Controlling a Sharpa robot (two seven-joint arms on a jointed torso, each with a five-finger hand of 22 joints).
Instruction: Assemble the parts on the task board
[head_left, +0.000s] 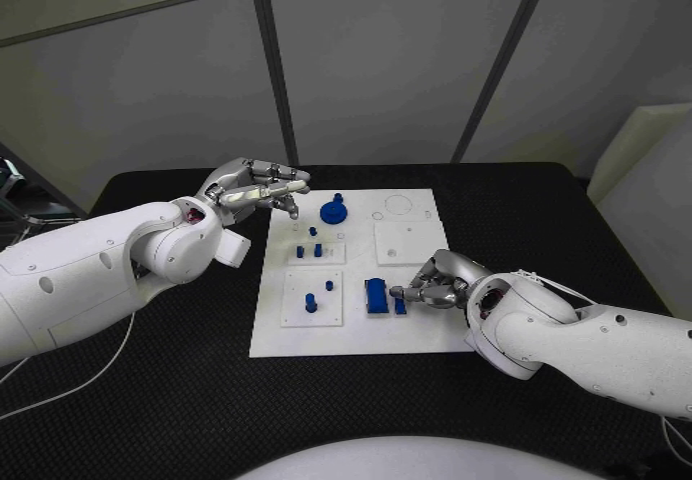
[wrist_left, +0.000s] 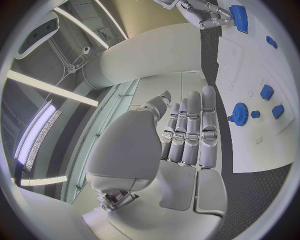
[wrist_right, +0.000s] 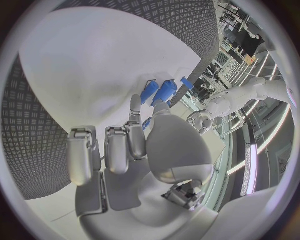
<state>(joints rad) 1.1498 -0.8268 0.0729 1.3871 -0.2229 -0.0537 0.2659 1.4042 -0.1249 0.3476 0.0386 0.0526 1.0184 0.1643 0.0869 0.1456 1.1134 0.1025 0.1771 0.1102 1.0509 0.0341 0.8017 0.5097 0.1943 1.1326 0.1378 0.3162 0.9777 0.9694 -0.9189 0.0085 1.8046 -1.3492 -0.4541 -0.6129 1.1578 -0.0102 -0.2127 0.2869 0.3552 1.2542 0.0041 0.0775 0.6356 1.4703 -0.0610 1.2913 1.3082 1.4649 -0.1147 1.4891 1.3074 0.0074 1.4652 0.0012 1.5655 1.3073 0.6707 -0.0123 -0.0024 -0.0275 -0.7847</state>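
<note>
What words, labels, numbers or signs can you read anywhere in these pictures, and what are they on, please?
None can be read.
The task board has a small dark mark near the blue gear in the left wrist view, too small to read.
The blue parts, the black table and both hands show no lettering.

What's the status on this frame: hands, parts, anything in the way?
Left hand empty, fingers straight, raised beside the task board. Right hand on the blue blocks, grip unclear. Blue gear untouched. Nothing in the way.

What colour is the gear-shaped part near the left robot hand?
Blue: the gear-shaped part shows best in the left wrist view, toothed rim visible, beside the left robot hand.
</note>
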